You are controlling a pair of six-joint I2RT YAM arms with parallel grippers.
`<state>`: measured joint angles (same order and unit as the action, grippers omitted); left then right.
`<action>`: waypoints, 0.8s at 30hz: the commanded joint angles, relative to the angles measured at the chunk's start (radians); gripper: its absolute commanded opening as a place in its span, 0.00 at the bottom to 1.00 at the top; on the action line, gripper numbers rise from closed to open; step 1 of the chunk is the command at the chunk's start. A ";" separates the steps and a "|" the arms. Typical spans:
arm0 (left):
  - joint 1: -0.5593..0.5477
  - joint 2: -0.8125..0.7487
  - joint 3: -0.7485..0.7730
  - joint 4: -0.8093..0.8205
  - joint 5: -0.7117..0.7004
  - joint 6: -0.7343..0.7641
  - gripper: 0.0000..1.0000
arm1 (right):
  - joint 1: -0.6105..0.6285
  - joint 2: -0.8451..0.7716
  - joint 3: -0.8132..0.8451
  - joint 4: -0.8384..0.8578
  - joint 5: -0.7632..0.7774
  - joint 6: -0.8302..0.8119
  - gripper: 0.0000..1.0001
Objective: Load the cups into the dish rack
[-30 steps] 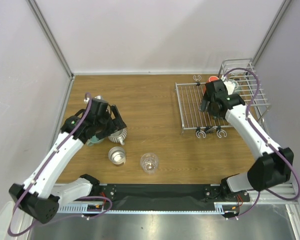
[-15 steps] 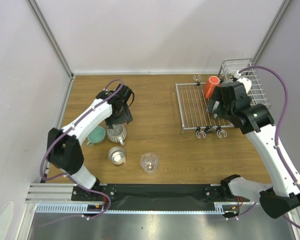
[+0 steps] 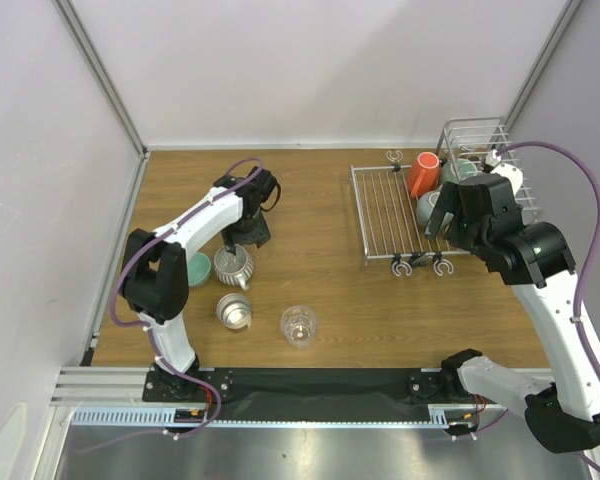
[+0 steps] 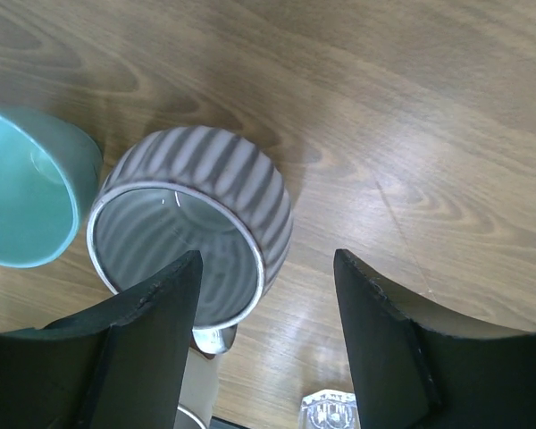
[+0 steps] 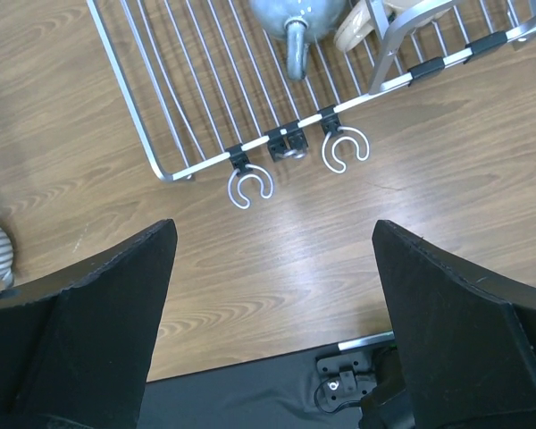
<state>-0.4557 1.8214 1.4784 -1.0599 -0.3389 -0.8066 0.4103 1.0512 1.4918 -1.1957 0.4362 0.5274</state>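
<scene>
The ribbed whitish cup [image 3: 234, 265] stands on the table beside the teal mug [image 3: 193, 268]. The steel cup [image 3: 234, 311] and the clear glass [image 3: 299, 325] stand nearer. My left gripper [image 3: 249, 236] is open just beyond the ribbed cup [image 4: 205, 223]; its left finger [image 4: 152, 344] overlaps the cup's mouth and grips nothing. The dish rack [image 3: 380, 215] holds the orange-inside mug [image 3: 423, 173] and a grey-blue mug [image 3: 431, 208]; another mug [image 3: 458, 170] sits by the basket. My right gripper [image 3: 442, 218] is open and empty above the rack's near edge.
The right wrist view shows the rack's near bars and hooks [image 5: 250, 188], the grey-blue mug [image 5: 304, 18], a beige mug [image 5: 357, 27] and bare wood below my right gripper [image 5: 272, 313]. Grey walls enclose the table. A black strip [image 3: 310, 385] runs along the near edge.
My left gripper has come down near the cups and moved toward the far right of them. My right gripper has backed off the rack, and the grey-blue mug now shows on the grid.
</scene>
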 commanded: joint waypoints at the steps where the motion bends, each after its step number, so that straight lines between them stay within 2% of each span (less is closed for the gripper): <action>1: 0.002 -0.033 -0.032 0.024 -0.019 -0.011 0.66 | 0.002 -0.016 0.045 -0.018 0.004 -0.004 0.97; 6: 0.005 0.019 -0.029 0.047 -0.003 0.006 0.61 | 0.004 -0.007 0.067 -0.019 -0.033 -0.001 0.97; 9: 0.014 0.033 -0.035 0.075 -0.009 0.015 0.45 | 0.002 0.000 0.082 -0.025 -0.077 -0.009 0.97; 10: 0.025 0.032 -0.036 0.084 -0.011 0.023 0.37 | 0.002 -0.003 0.084 -0.025 -0.095 -0.018 0.97; 15: 0.069 0.026 -0.040 0.129 0.018 0.069 0.20 | 0.002 -0.029 0.061 0.004 -0.208 -0.029 0.97; 16: 0.084 0.026 -0.036 0.132 0.029 0.085 0.11 | 0.002 -0.030 0.058 0.008 -0.214 -0.026 0.97; 18: 0.094 0.023 -0.020 0.132 0.049 0.099 0.00 | 0.002 -0.028 0.053 0.013 -0.234 -0.026 0.97; 21: 0.097 -0.016 0.011 0.141 0.105 0.121 0.00 | 0.002 -0.017 0.045 0.022 -0.278 -0.014 0.97; 24: 0.097 -0.117 0.023 0.198 0.191 0.132 0.00 | 0.002 -0.014 0.015 0.064 -0.353 0.006 0.97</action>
<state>-0.3557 1.8370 1.4418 -0.9207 -0.2272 -0.7212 0.4103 1.0378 1.5272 -1.1866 0.1730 0.5228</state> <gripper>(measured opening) 0.034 0.970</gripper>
